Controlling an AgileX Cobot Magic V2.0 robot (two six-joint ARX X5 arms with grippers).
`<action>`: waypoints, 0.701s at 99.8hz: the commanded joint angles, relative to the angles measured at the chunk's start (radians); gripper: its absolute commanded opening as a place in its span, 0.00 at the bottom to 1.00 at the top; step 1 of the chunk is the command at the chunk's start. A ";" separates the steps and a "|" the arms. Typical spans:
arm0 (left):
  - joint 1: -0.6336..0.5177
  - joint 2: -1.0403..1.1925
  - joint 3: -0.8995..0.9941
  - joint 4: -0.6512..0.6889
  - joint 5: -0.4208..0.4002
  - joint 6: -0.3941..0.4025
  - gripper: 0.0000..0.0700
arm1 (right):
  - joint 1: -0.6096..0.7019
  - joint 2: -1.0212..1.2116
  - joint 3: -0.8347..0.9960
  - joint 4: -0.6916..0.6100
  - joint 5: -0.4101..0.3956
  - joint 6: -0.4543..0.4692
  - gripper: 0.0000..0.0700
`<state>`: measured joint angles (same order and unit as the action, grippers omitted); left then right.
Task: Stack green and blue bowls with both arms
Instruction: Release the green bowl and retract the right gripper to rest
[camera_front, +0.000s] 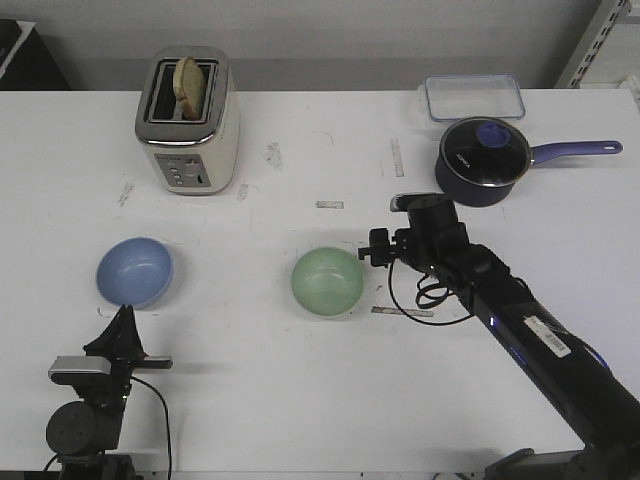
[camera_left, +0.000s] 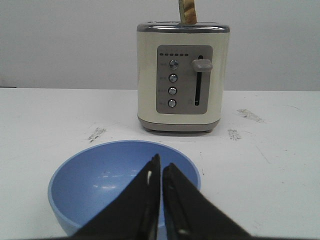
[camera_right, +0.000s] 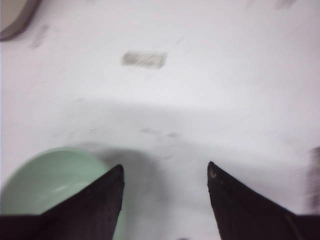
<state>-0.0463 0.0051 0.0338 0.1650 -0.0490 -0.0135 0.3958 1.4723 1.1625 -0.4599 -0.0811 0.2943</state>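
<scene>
The front camera looked down and forward over the white table (camera_front: 300, 400) from above the robot's near edge, taking in both arms and the far wall. The left wrist camera sat low, close behind the left gripper (camera_left: 161, 172), and faced level across the table toward the toaster (camera_left: 182, 77); it shared the blue bowl (camera_left: 100, 185) and the toaster (camera_front: 187, 120) with the front view, where the blue bowl (camera_front: 134, 271) lay left of centre. The right wrist camera hung close above the table, tilted downward and blurred. It shared the green bowl (camera_right: 50, 185) with the front view (camera_front: 327, 283).
</scene>
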 joint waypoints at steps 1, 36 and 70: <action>0.000 -0.002 -0.021 0.015 0.000 -0.002 0.00 | -0.001 -0.027 -0.024 0.046 0.043 -0.151 0.45; 0.000 -0.002 -0.021 0.015 0.000 -0.002 0.00 | -0.139 -0.244 -0.286 0.373 0.085 -0.337 0.04; 0.000 -0.002 -0.021 0.015 0.000 -0.002 0.00 | -0.316 -0.494 -0.554 0.485 0.080 -0.336 0.02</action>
<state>-0.0463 0.0051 0.0338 0.1650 -0.0490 -0.0135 0.0952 1.0210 0.6415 0.0036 0.0006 -0.0303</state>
